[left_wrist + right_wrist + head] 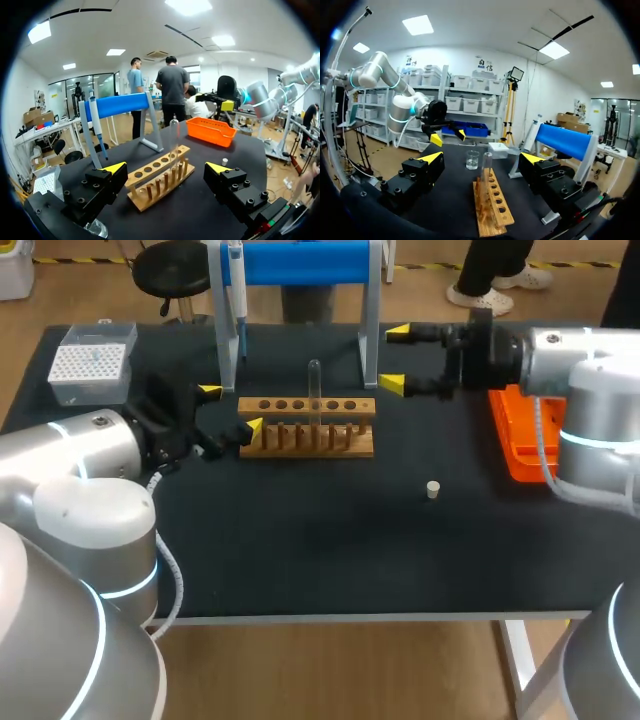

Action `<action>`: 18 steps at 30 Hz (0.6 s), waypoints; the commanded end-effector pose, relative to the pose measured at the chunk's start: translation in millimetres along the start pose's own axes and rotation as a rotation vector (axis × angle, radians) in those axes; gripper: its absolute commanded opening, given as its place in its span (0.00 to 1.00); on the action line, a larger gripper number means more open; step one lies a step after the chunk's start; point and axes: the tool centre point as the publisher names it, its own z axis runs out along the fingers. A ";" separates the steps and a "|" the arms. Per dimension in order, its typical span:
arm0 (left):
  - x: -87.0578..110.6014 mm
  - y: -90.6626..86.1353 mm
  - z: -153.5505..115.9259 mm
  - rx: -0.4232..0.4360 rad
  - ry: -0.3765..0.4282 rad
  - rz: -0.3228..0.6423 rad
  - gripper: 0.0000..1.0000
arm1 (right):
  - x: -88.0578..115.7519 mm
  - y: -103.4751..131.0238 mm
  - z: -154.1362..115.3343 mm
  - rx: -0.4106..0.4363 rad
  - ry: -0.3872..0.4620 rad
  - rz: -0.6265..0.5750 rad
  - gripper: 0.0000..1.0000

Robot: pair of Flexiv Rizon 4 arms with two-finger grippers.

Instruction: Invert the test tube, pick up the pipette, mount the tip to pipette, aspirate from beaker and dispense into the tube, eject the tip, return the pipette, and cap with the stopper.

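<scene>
Judging by left gripper (231, 408) and right gripper (395, 358), both spread wide near the upright tube (314, 388) at upper middle, easy to bump it and topple the rack (306, 430).

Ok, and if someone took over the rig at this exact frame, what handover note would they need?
Left tool: open, empty, at the rack's left end.
Right tool: open, empty, behind the rack's right end, by the stand.
Tube stands in the rack, rounded end up. Pipette hangs on the stand. Tip box sits far left on the table, beaker past the rack's left end near the left tool, stopper loose, front right of the rack.
Done: nothing visible.
Left: every step, starting with inverting the tube.
</scene>
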 end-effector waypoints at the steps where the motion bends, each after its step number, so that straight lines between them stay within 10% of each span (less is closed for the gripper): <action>1: 0.3 1.2 0.2 0.004 0.000 -0.001 1.00 | -11.2 -9.2 19.5 0.000 0.212 0.015 1.00; 18: 0.3 1.2 0.2 0.004 0.000 -0.001 1.00 | -23.8 -44.4 70.5 -0.055 0.268 0.057 1.00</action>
